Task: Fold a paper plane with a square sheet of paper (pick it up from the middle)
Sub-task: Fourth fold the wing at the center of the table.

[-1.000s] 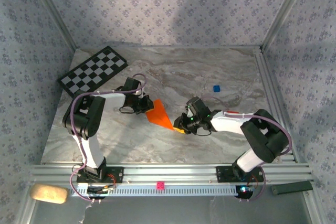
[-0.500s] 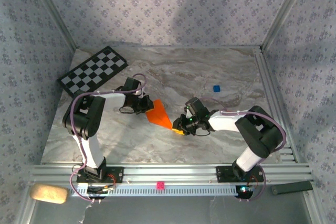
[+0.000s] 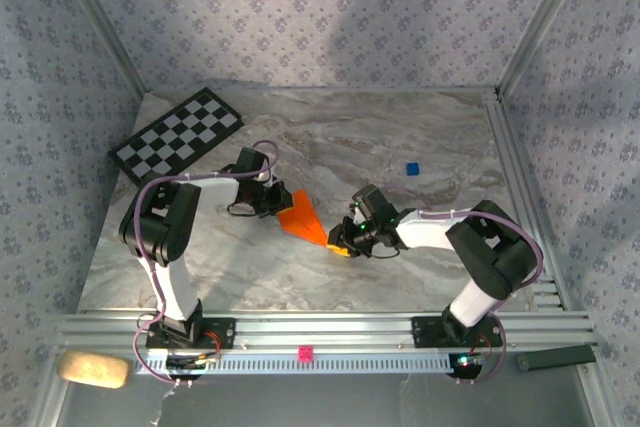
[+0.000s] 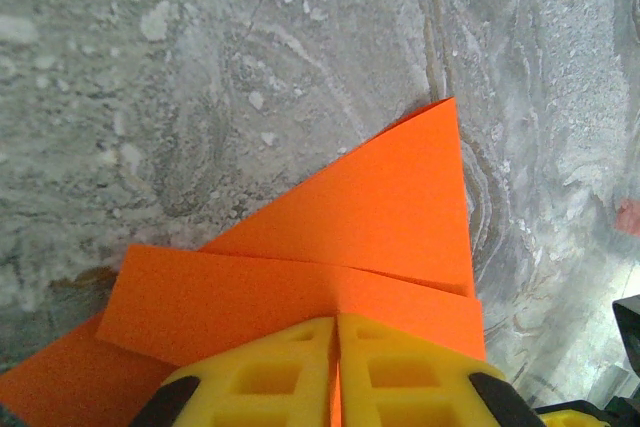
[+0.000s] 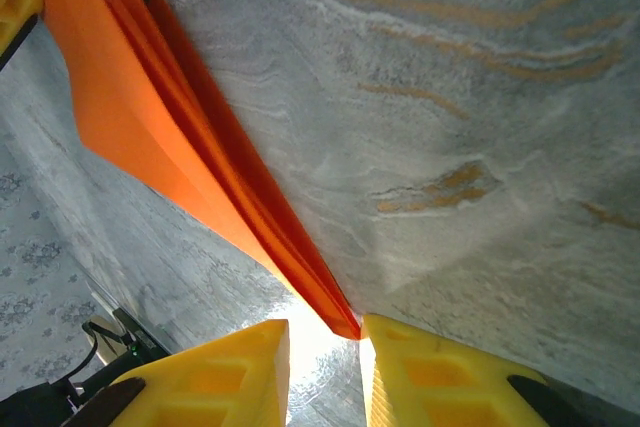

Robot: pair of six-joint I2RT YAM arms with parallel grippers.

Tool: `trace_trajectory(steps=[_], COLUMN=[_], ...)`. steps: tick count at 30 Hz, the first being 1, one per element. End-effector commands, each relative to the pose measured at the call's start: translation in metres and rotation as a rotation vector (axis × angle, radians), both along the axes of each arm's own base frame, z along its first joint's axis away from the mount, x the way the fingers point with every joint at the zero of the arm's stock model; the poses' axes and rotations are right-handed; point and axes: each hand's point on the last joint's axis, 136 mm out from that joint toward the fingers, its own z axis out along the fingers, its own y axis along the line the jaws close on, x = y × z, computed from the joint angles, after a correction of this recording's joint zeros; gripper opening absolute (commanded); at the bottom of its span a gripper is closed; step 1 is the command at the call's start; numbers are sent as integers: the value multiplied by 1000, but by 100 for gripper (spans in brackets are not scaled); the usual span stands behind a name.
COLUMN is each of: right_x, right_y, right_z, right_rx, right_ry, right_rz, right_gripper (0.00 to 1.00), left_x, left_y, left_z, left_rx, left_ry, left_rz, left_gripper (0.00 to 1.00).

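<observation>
The orange paper (image 3: 303, 217) lies mid-table, folded into a slim pointed dart with layered flaps. My left gripper (image 3: 272, 199) is at its wide back end. In the left wrist view the yellow fingers (image 4: 400, 372) are pressed together on the paper's (image 4: 380, 207) edge, so that gripper (image 4: 335, 347) is shut on it. My right gripper (image 3: 343, 242) sits at the pointed tip. The right wrist view has it (image 5: 325, 352) open, with the paper's (image 5: 150, 117) tip reaching into the gap and touching the right finger (image 5: 420, 377).
A black-and-white checkerboard (image 3: 177, 133) lies at the back left. A tiny blue cube (image 3: 411, 168) sits behind the right arm. Metal frame rails run along the right edge (image 3: 520, 187) and the near edge (image 3: 320, 332). A beige pad (image 3: 93, 368) lies off the table, near left.
My right gripper has edged a little to the left, staying open at the paper's tip, and its elbow has shifted. The left gripper and the paper have stayed put.
</observation>
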Motion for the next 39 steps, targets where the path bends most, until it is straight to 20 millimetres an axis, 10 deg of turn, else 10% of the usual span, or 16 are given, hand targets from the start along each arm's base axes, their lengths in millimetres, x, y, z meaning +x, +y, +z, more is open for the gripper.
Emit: trace_trajectory(steps=[1, 39], right_x=[9, 2], right_y=[13, -1], right_z=[6, 5], right_rx=[34, -36], right_ry=[-35, -1], right_rz=[5, -38], right_gripper=[26, 30], left_x=[-18, -15], left_y=[21, 24], left_z=[-24, -21], left_rx=[93, 87], left_ry=[88, 84], left_rz=[30, 39], left_gripper=[10, 10])
